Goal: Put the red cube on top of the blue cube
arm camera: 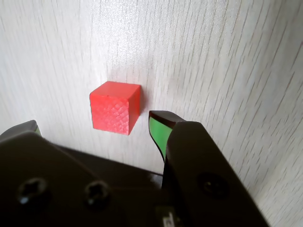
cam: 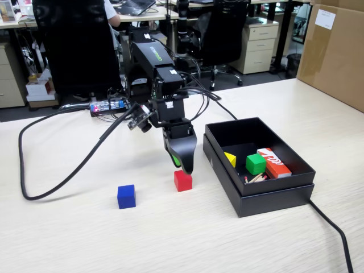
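My tool (arm camera: 94,130) is hanging with its jaws spread wide just above the red cube (arm camera: 115,107), not touching it; the cube is sitting on the counter (cam: 68,239), the blue cube (cam: 126,196) nearby, toward the counter's near edge
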`<state>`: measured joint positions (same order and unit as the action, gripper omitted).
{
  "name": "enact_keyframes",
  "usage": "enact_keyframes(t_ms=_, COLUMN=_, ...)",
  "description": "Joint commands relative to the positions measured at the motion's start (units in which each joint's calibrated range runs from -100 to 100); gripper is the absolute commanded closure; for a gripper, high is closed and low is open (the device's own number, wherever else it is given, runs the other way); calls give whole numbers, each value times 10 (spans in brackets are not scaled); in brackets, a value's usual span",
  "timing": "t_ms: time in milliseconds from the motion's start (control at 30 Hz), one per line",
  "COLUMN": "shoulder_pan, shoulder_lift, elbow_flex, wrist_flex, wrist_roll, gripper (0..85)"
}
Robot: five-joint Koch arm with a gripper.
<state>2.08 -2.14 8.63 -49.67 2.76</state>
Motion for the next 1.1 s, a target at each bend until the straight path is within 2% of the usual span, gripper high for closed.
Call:
enact_keyframes(t_ms=0, shoulder_pan=-2, shoulder_lift=1, elbow_flex=42, wrist_flex=-1, wrist_roll=0, gripper=395)
enact_keyframes(t_ms=1067, shoulder_pan=-3, shoulder_lift=70, elbow_flex=51, wrist_flex=0, wrist_roll=0, gripper=394)
